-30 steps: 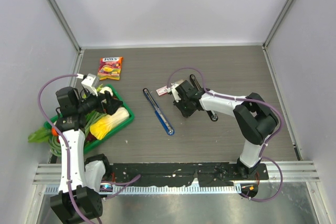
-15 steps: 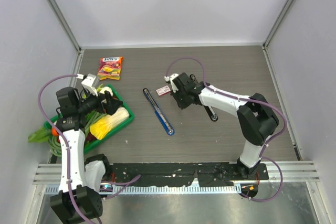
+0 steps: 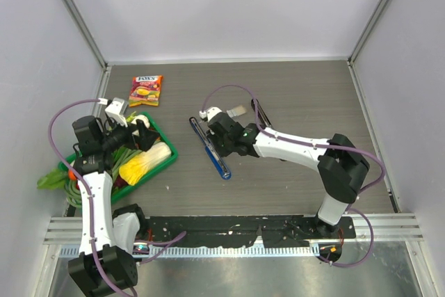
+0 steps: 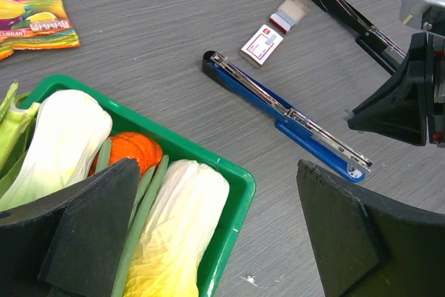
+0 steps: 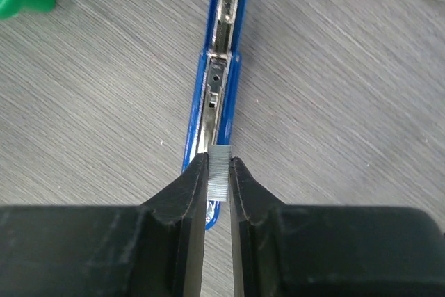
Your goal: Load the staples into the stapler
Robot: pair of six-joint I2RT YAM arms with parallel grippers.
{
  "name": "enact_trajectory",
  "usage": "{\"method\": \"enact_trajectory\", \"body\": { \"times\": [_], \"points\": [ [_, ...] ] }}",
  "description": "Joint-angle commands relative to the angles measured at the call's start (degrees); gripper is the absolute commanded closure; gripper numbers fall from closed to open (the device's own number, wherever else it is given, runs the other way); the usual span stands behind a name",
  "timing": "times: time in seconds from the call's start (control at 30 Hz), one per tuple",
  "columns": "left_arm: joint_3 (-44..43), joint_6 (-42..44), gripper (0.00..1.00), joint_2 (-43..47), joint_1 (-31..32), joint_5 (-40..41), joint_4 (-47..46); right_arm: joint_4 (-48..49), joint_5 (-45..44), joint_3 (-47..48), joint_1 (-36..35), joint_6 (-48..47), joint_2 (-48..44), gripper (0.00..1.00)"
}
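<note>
A blue stapler [image 3: 206, 140] lies opened flat on the table, its metal channel up; it also shows in the left wrist view [image 4: 285, 113] and the right wrist view [image 5: 222, 67]. My right gripper [image 3: 222, 140] hovers just over the stapler's near end. It is shut on a short silvery strip of staples [image 5: 219, 172], held lengthwise in line with the channel. My left gripper [image 4: 215, 241] is open and empty, over the corner of the green tray [image 4: 240, 189], well left of the stapler.
A red-and-white staple box [image 4: 262, 42] with its grey inner tray [image 4: 292, 12] lies beyond the stapler. A black stapler [image 4: 354, 22] lies opened behind my right arm. The green tray [image 3: 169, 156] holds vegetables. A candy packet [image 3: 145, 90] lies at back left.
My right gripper has moved left from beside the staple box to over the blue stapler, with the staples in it. The left arm has not moved.
</note>
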State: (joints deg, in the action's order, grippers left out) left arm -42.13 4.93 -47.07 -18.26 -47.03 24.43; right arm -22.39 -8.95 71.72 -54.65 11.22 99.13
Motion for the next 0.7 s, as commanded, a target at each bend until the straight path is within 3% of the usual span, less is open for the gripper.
{"method": "enact_trajectory", "body": {
  "times": [0.0, 0.67],
  "points": [
    [0.38, -0.18, 0.00, 0.84, -0.72, 0.44, -3.07, 3.93, -2.74, -3.86, 0.25, 4.94, -5.52, 0.89],
    [0.47, -0.09, 0.00, 0.49, -1.16, 0.71, -3.24, 4.81, 0.86, -7.47, -2.12, 7.94, -3.77, 0.89]
  ]
}}
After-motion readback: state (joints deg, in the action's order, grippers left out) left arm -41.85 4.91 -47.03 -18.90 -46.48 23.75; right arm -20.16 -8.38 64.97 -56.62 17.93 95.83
